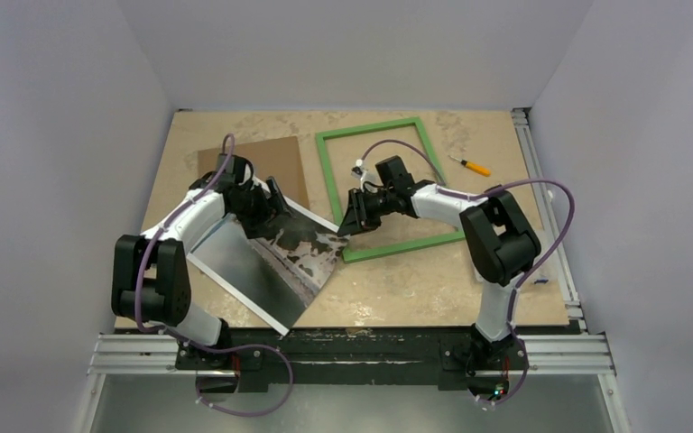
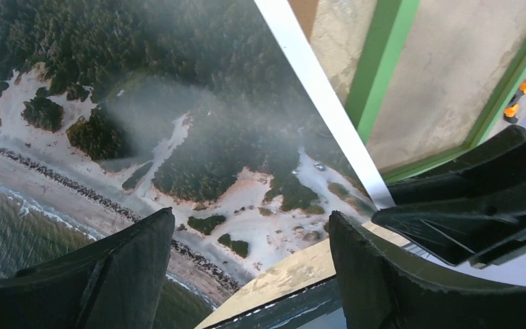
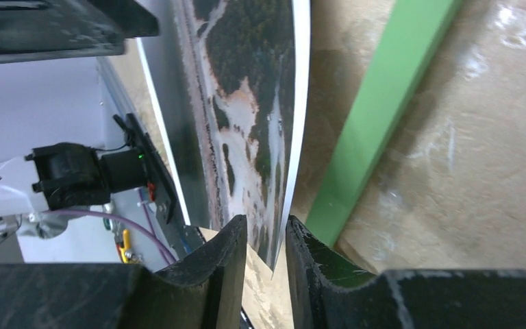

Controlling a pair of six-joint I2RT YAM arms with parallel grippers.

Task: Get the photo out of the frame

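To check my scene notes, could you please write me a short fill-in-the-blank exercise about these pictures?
1. The right gripper has its parted jaws around a corner of the large rectangular landscape photo print with the ___ margin.
2. Inside the thin green rectangular picture frame, only bare ___ shows.
3. The left gripper's jaws stand ___ above the photo.
Missing words: white; table; open.

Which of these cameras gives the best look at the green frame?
The top external view: the frame lies flat on the table, all four sides visible except where the right arm crosses it. The left wrist view shows only three green strips; the right wrist view shows one.
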